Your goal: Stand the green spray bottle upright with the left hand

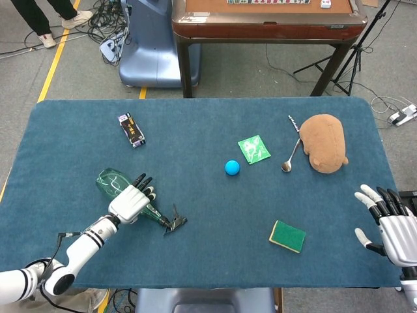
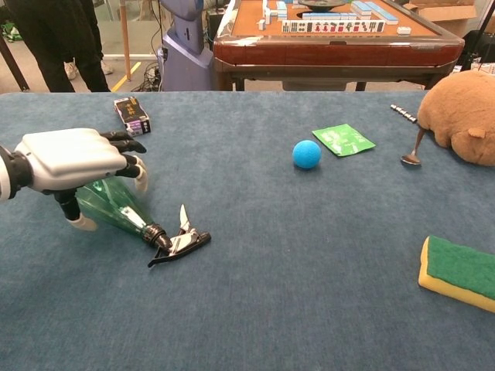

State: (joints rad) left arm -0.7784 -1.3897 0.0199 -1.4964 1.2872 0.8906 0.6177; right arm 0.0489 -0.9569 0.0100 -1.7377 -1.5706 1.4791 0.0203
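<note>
On the blue table [image 1: 195,124], left of its middle, we see the green spray bottle [image 1: 116,184] lying on its side, its black trigger nozzle pointing right. Our left hand [image 1: 130,202] arches over the bottle's middle, fingers [image 2: 128,143] spread above it and thumb low beside it; we cannot tell whether it grips yet. Our right hand [image 1: 392,222] hovers released, fingers apart, at the table's far right edge, well apart from the sponge [image 1: 287,235].
</note>
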